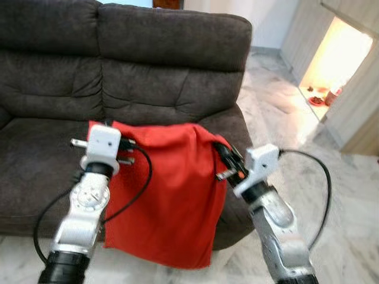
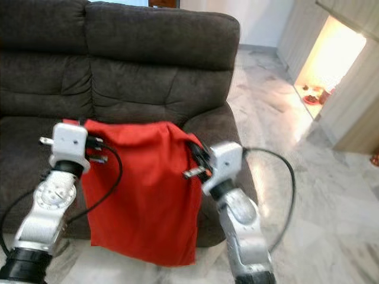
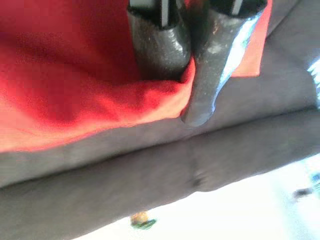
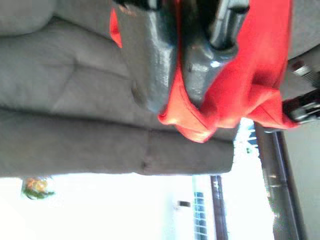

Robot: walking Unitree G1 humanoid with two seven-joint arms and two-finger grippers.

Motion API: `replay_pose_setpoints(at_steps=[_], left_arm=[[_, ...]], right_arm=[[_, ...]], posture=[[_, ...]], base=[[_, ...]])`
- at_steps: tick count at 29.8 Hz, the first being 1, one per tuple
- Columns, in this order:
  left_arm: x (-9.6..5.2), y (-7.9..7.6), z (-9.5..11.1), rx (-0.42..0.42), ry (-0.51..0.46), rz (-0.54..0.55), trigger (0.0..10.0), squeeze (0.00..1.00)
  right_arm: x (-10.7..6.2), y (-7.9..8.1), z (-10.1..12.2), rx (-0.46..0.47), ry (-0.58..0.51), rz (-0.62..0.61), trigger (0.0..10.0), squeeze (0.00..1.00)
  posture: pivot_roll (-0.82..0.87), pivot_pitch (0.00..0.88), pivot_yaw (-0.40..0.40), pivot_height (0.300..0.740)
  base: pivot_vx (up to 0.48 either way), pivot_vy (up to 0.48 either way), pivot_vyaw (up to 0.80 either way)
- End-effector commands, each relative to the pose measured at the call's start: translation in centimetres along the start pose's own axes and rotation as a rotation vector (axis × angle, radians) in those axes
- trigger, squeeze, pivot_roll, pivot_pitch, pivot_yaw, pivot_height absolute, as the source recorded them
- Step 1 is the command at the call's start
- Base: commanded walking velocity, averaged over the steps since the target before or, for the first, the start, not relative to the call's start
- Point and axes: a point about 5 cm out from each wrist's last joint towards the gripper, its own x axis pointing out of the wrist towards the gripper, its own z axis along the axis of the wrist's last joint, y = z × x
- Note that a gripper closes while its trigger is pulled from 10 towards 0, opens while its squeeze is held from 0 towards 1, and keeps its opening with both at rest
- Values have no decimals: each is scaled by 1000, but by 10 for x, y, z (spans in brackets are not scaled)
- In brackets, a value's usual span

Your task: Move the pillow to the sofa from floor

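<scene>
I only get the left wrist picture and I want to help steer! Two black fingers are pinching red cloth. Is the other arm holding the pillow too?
Observer: Yes. The right gripper is shut on the red pillow's other top corner.
Operator: Is it on the sofa yet?
Observer: No. It hangs down in front of the sofa's seat, not lying on it.
Operator: What's under it?
Observer: Pale marble floor, stretching off to the robot's right toward a brightly lit opening.
</scene>
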Motion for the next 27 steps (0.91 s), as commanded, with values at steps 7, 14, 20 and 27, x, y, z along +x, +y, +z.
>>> replay_pose_setpoints(at_steps=[7, 14, 20, 27], left_arm=[[10, 3, 43, -32, -145, 18, 10000, 0], [10, 5, 45, -30, -134, 18, 10000, 0], [13, 11, 50, -30, -139, 32, 10000, 0], [18, 11, 59, -30, -160, 23, 10000, 0]], right_arm=[[1, 2, 15, -2, -48, 30, 10000, 0], [5, -2, 17, -11, -44, -12, 10000, 0], [10, 3, 21, -7, -56, 2, 10000, 0], [31, 1, 46, -25, -143, -29, 10000, 0]], posture=[[173, 96, -47, 740], [175, 99, -45, 740], [177, 101, -43, 740], [175, 103, -33, 740]], base=[[367, 0, 571], [366, 0, 0], [368, 0, 0], [368, 0, 0]])
